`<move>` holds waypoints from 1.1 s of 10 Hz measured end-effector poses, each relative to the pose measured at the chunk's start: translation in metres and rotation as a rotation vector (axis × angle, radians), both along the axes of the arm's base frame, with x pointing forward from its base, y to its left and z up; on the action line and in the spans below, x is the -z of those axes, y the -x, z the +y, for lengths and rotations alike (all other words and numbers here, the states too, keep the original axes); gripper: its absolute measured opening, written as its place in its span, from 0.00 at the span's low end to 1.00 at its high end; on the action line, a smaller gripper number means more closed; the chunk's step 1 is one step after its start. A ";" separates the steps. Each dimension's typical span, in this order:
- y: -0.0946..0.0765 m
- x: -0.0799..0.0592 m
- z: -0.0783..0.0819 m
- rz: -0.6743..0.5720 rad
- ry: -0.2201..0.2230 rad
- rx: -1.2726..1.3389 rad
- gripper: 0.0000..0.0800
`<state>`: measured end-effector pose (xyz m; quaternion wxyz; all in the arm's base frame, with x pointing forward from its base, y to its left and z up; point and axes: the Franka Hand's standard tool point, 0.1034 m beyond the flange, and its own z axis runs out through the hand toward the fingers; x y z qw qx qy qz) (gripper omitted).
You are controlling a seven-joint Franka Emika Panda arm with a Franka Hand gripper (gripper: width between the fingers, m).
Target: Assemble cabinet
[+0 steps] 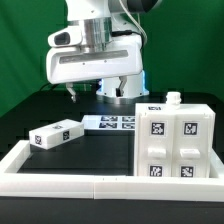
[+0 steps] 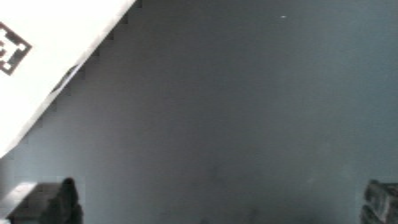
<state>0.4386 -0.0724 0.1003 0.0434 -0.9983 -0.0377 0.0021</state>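
The cabinet (image 1: 171, 140), a large white box with several square black-and-white tags on its front, stands at the exterior view's right, with a small white knob on top. A smaller white tagged block (image 1: 56, 134) lies on the black table at the exterior view's left. My gripper (image 1: 100, 92) hangs above the back of the table, left of the cabinet and apart from it. In the wrist view the fingertips (image 2: 54, 200) stand far apart with only bare black table between them, so the gripper (image 2: 217, 205) is open and empty. A white tagged part (image 2: 27, 60) shows at the wrist view's corner.
The marker board (image 1: 112, 122) lies flat behind the gripper. Low white border rails (image 1: 100, 184) run along the front and left of the black table. A green backdrop stands behind the arm.
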 end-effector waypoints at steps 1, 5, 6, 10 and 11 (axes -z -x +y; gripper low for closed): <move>0.000 0.000 0.001 0.007 0.001 0.079 1.00; 0.012 0.013 -0.027 0.064 0.010 0.445 1.00; 0.018 0.019 -0.046 0.066 0.018 0.497 1.00; 0.019 0.021 -0.058 0.071 0.018 0.729 1.00; 0.018 0.021 -0.057 0.074 0.013 0.765 1.00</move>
